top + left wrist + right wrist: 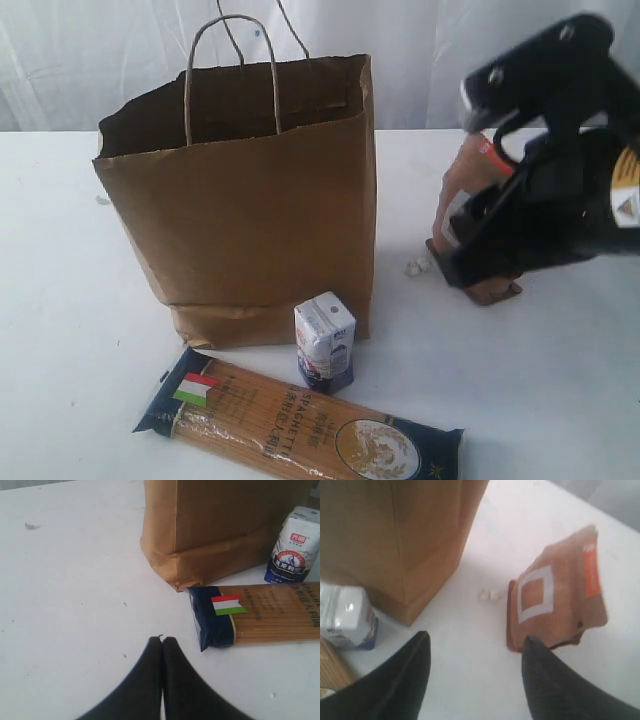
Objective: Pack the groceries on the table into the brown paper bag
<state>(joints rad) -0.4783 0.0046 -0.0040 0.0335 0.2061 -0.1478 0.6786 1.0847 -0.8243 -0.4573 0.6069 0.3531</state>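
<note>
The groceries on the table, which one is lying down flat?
The long spaghetti packet, lying flat in front of the paper bag. The small carton and the brown pouch both stand up.

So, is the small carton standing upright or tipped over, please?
Upright: the small carton stands on its base, by the brown paper bag.

You have the brown paper bag [250, 200] standing upright, its top open, left of centre on the table [560, 380]. The small white-purple carton [325, 340] stands just in front of the bag's lower right corner. The long spaghetti packet [300, 425] lies flat along the bottom of the frame, slanting down to the right, close to the carton's foot. At the right edge, your right gripper [480, 245] hangs, black and blurred, in front of the upright brown pouch [470, 175] and hides much of it.
</note>
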